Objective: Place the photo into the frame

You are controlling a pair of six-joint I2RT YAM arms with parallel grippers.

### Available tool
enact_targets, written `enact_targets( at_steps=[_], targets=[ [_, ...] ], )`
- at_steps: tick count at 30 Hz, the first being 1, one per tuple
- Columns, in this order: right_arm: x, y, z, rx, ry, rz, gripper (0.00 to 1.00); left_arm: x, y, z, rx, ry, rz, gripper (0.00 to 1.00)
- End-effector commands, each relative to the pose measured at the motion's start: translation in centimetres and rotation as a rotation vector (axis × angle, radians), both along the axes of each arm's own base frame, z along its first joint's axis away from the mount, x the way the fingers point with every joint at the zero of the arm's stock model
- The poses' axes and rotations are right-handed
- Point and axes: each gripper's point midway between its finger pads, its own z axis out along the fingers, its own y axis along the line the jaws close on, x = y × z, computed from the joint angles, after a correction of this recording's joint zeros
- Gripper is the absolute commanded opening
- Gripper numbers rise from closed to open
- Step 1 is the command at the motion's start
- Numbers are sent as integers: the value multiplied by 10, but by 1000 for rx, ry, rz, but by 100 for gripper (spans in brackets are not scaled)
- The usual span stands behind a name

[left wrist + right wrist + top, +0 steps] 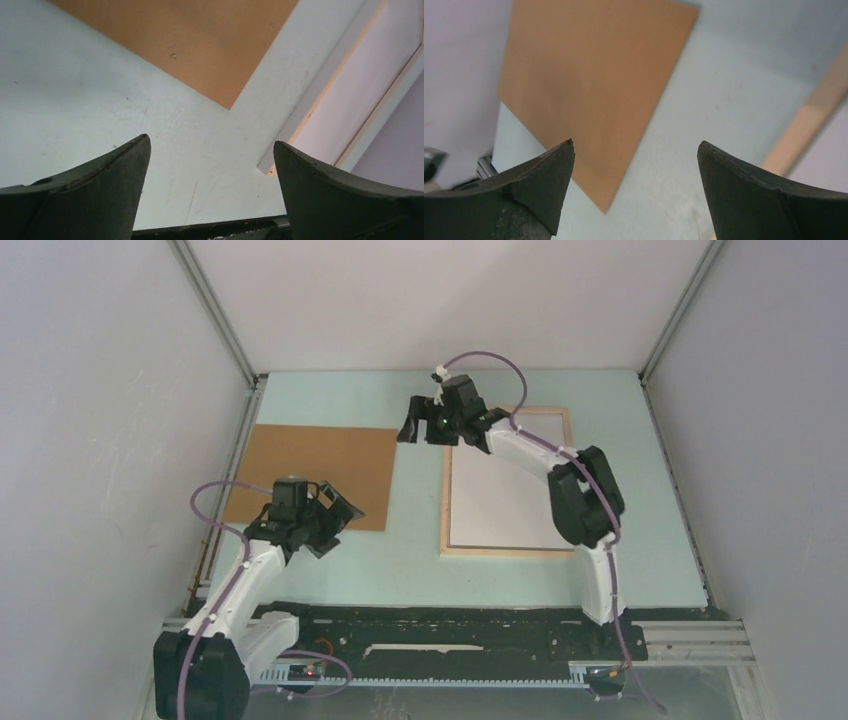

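Observation:
The frame (445,502) of light wood lies flat on the table right of centre. A white sheet (505,495) lies inside it, which looks like the photo with its plain reverse up; no print shows. My right gripper (415,428) is open and empty, hovering just off the frame's far left corner. My left gripper (337,520) is open and empty over the near right corner of the brown backing board (320,475). The left wrist view shows the frame's near corner (300,95) and the white sheet (360,85). The right wrist view shows the frame's rail (809,120).
The brown backing board lies flat at the left, also seen in the left wrist view (200,40) and the right wrist view (589,85). White walls enclose the pale green table (410,550) on three sides. A black rail (450,625) runs along the near edge.

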Motion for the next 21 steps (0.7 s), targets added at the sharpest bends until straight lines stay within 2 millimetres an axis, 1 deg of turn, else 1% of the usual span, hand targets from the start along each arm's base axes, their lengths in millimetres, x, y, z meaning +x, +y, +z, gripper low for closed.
enact_targets(
  at_steps=[1, 3, 4, 6, 8, 10, 12, 14, 17, 21],
  targets=[
    [41, 28, 12, 66, -8, 44, 100, 11, -9, -16, -139, 1, 140, 100],
    [62, 42, 10, 66, -39, 59, 100, 14, -11, -21, -198, -25, 206, 100],
    [71, 49, -5, 58, -31, 61, 100, 15, -8, -23, -198, -37, 241, 100],
    [89, 57, -12, 71, -31, 49, 100, 17, 3, -23, -180, -70, 316, 100],
    [105, 65, -13, 109, -44, 36, 100, 19, 13, -23, -169, -108, 386, 100],
    [116, 74, -13, 167, -63, 40, 100, 21, 25, -24, -133, -142, 434, 100],
    [122, 82, -15, 211, -86, 45, 100, 21, 31, -28, -105, -147, 456, 100],
    [133, 83, -19, 218, -116, 15, 100, 24, 32, -32, -100, -138, 462, 100],
    [150, 79, -25, 231, -135, -50, 100, 25, 28, -39, -102, -95, 447, 100],
    [165, 75, -34, 284, -118, -112, 100, 21, 33, -49, -62, -60, 459, 100]
  ],
)
